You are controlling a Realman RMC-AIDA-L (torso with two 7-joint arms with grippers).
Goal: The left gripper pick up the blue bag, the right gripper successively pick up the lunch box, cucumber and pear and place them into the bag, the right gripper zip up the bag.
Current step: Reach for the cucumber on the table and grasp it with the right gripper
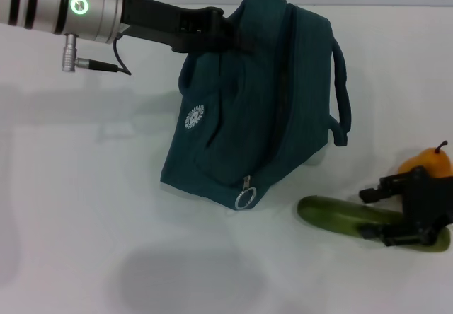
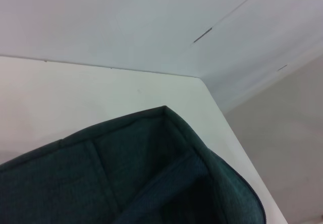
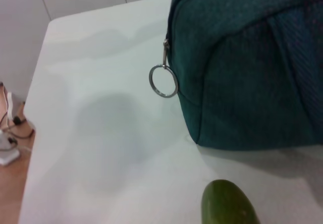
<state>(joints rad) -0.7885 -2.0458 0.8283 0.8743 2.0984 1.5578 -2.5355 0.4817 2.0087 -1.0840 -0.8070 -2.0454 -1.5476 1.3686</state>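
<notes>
The blue bag [image 1: 262, 102] stands tilted on the white table, its top corner held up by my left gripper [image 1: 212, 32], which is shut on the fabric. The left wrist view shows only the bag's [image 2: 126, 173] upper edge. The dark green cucumber [image 1: 329, 215] lies on the table right of the bag. My right gripper [image 1: 374, 213] is over the cucumber's middle, one finger on each side, open. The orange-yellow pear [image 1: 425, 162] sits just behind that gripper. In the right wrist view the cucumber's tip [image 3: 227, 204] lies near the bag [image 3: 252, 57]. The lunch box is out of view.
A metal zipper ring [image 1: 245, 198] hangs at the bag's lower front corner, also visible as the ring [image 3: 163, 81] in the right wrist view. A strap loops down the bag's right side [image 1: 343, 95]. The white table [image 1: 85, 222] spreads left and in front of the bag.
</notes>
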